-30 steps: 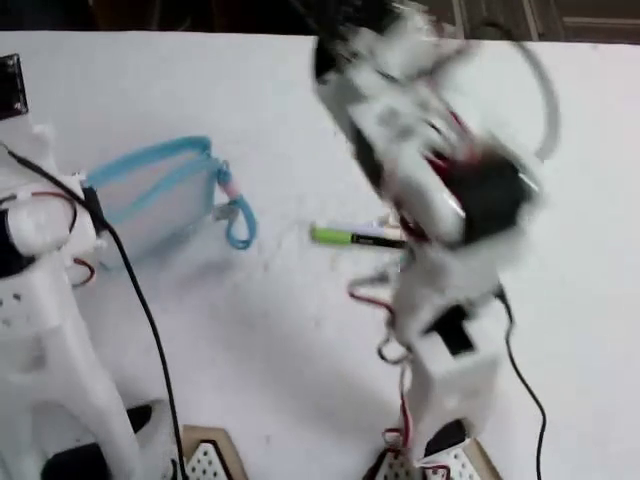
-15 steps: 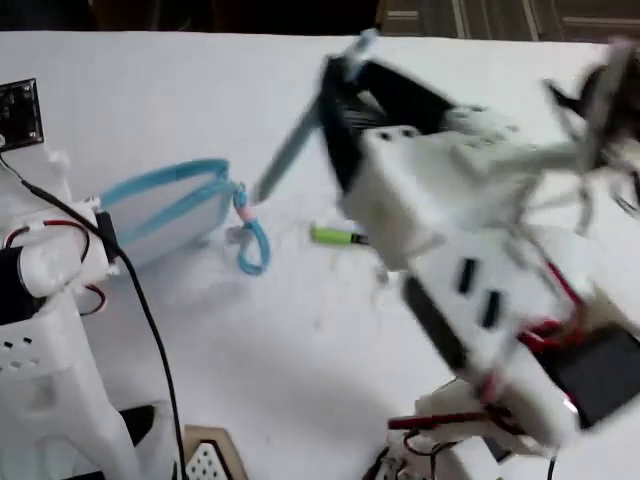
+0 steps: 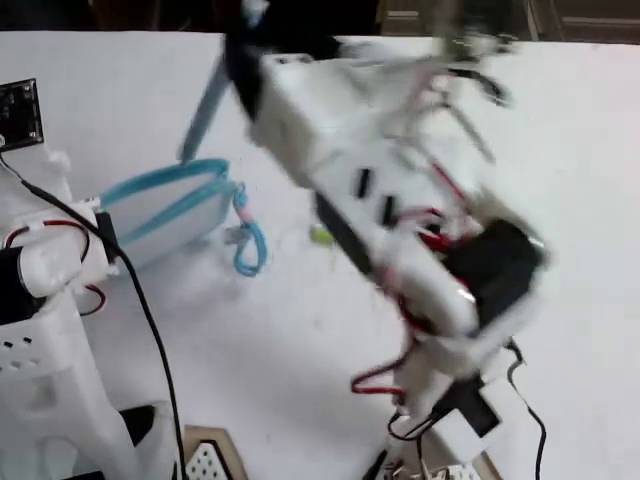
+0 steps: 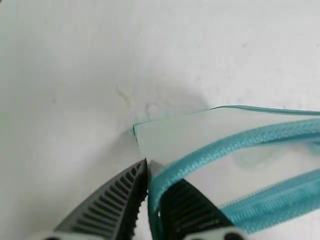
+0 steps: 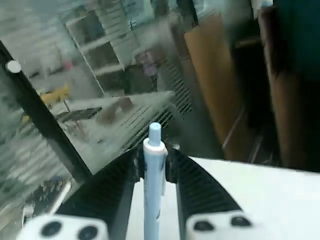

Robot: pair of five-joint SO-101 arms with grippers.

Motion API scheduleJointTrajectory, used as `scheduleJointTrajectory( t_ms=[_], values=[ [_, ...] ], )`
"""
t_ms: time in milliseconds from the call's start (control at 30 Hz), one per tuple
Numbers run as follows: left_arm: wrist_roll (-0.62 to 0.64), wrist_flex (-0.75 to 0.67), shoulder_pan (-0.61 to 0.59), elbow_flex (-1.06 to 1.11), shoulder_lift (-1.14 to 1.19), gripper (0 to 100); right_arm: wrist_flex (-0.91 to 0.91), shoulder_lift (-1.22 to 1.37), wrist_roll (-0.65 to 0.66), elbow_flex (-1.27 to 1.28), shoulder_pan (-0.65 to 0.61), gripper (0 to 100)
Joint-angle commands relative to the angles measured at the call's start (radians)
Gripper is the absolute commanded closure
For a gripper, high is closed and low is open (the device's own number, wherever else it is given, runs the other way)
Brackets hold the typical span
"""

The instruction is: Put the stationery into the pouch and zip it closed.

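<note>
The pouch (image 3: 165,210), clear with a turquoise zip (image 4: 235,145), is seen lying on the white table (image 3: 560,150) at about 9 o'clock from the table's middle in the high view, its zip standing open in a long gap. The end of the pouch toward 9 o'clock is pinched by the left gripper (image 4: 146,167): in the left wrist view the two ribbed dark fingers are closed together on the corner where the zip tape meets the clear sheet. A turquoise loop (image 3: 248,245) is attached to the opposite end of the pouch, toward 3 o'clock, and lies curled on the table just beside it. A blue pen (image 3: 203,108) is clamped in the right gripper (image 5: 153,160), with the barrel held between the two fingers and the pale cap end projecting beyond the tips. In the high view this pen is held above the table at about 11 o'clock, slanted, with its lower end over the far edge of the pouch; whether it touches the pouch cannot be told. A green marker (image 3: 320,235) lies on the table near the middle, at 3 o'clock from the loop, and is largely covered by the right arm's body.
</note>
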Motion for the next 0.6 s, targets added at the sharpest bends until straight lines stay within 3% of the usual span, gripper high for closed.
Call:
scheduleJointTrajectory(
  t_ms=[0,200,433,567],
  values=[
    [-0.009,-0.011,0.012,-0.003,-0.022,98,0.243,-0.053,0.104,-0.103,-0.013,97.8],
    [-0.009,-0.011,0.012,-0.003,-0.022,98,0.234,-0.282,0.112,-0.037,0.107,98.1],
    [-0.009,-0.011,0.012,-0.003,-0.022,98,0.213,-0.647,0.112,0.647,0.093,97.8],
    [-0.009,-0.015,0.012,-0.003,-0.022,98,-0.041,-0.768,0.109,0.936,0.091,98.0]
  ],
)
